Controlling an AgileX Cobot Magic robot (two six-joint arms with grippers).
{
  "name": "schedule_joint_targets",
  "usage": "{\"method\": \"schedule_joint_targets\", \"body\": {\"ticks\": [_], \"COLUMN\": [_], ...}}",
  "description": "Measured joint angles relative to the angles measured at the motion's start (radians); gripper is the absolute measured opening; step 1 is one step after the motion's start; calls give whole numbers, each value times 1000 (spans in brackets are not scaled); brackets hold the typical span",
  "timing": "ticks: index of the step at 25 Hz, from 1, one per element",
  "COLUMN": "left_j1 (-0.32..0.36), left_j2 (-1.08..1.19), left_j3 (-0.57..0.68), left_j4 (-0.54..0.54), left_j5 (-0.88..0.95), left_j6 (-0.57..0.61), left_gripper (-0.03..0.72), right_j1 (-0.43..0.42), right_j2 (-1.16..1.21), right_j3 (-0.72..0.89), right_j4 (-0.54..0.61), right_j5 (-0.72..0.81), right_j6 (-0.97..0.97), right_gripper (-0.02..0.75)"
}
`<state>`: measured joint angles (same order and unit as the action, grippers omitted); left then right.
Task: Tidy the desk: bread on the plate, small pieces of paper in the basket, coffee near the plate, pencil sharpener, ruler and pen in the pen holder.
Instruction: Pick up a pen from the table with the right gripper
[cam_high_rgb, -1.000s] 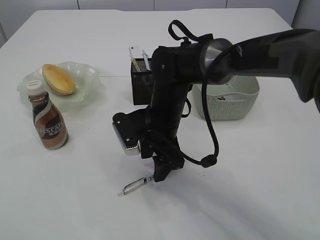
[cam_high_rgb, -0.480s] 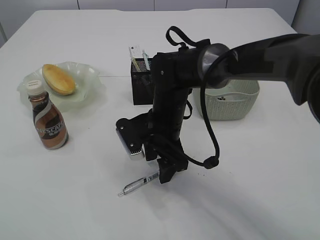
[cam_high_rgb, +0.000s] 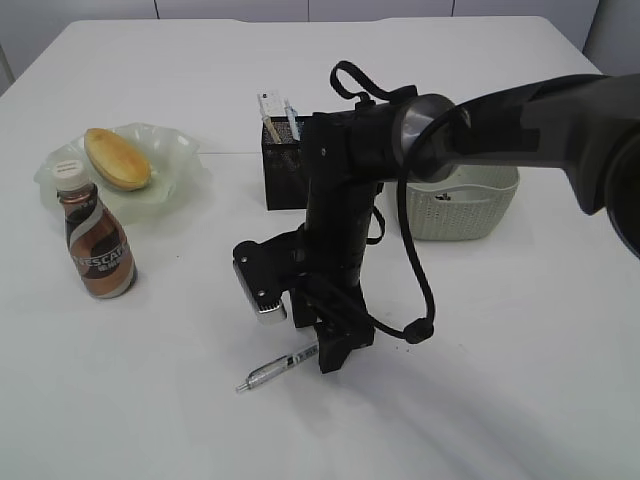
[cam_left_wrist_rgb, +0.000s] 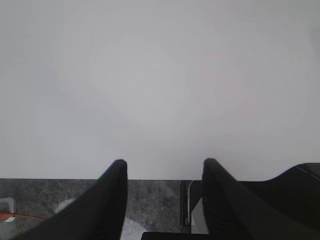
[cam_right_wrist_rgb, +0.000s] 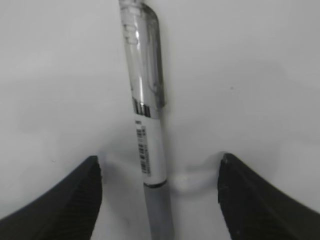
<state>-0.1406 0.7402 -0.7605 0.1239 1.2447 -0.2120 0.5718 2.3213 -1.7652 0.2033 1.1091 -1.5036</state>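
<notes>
Nearest on the desk (cam_high_rgb: 500, 400) lies the pen (cam_right_wrist_rgb: 147, 125), a clear-barrelled one with a barcode sticker, slanting from near left to far right. The right gripper (cam_high_rgb: 335, 350) stands straight over its far end, jaws spread wide apart, one finger (cam_right_wrist_rgb: 55, 200) on each side of the barrel with bare table between them and the pen; whether the tips touch the tabletop cannot be told. The pen's grip end runs out of the bottom of the right wrist view. Further back on the left stands the coffee (cam_high_rgb: 93, 240), upright, just in front of the plate (cam_high_rgb: 180, 160), which holds the bread (cam_high_rgb: 117, 158). Behind the arm, the pen holder (cam_high_rgb: 282, 170) is partly hidden, with the ruler (cam_high_rgb: 268, 105) sticking up out of it. The basket (cam_high_rgb: 460, 205) to the right is partly covered by the arm. The left gripper (cam_left_wrist_rgb: 162, 172) shows only in its own view, jaws apart and empty over the table edge.
</notes>
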Motion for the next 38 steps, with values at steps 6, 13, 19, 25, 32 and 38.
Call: {"method": "schedule_joint_targets", "body": {"ticks": [6, 13, 19, 25, 32, 38], "left_j1": [0, 0, 0, 0, 0, 0], "left_j2": [0, 0, 0, 0, 0, 0], "left_j3": [0, 0, 0, 0, 0, 0], "left_j4": [0, 3, 26, 28, 28, 30], "left_j5": [0, 0, 0, 0, 0, 0], "left_j6": [0, 1, 1, 1, 1, 1], "left_gripper": [361, 360, 360, 360, 360, 360], "right_j1": [0, 0, 0, 0, 0, 0], "right_j2": [0, 0, 0, 0, 13, 21], "right_j3": [-2, -2, -2, -2, -10, -17], "right_j4": [6, 8, 10, 26, 44, 85], "right_j5": [40, 83, 83, 83, 86, 90], "right_j6": [14, 19, 21, 21, 21, 21], "right_gripper": [532, 532, 532, 532, 531, 530]}}
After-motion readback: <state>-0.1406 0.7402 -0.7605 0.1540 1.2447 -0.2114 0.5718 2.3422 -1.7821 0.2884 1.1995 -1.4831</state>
